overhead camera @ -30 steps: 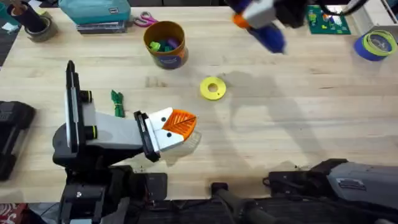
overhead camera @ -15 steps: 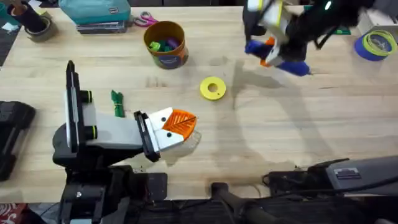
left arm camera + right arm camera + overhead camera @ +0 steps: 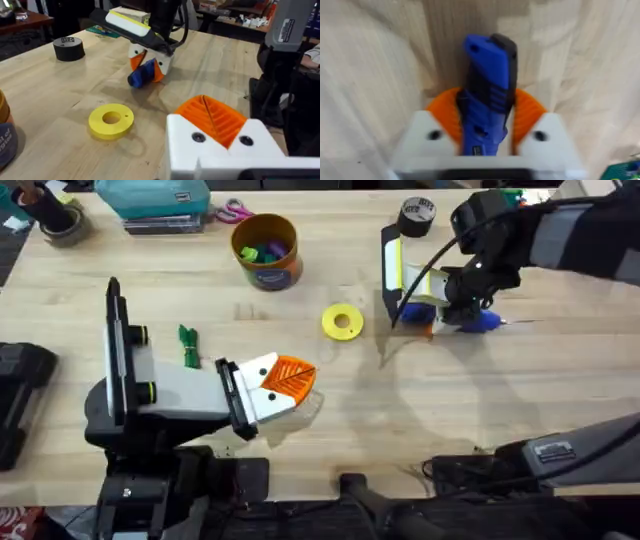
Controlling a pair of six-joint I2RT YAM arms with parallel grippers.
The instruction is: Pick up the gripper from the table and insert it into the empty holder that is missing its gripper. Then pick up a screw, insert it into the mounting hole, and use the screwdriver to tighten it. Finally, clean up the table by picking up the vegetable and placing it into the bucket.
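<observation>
Vegetable loose on table beside left arm; bucket upright at far side. Left gripper at rest, pads pressed together, nothing held. Right gripper clenched on screwdriver, low, probably to park it.

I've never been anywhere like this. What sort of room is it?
Most likely a robotics lab or workshop. A pale wooden workbench carries a black tape roll, scissors and a green circuit board, and the right end effector grips a blue electric screwdriver.
</observation>
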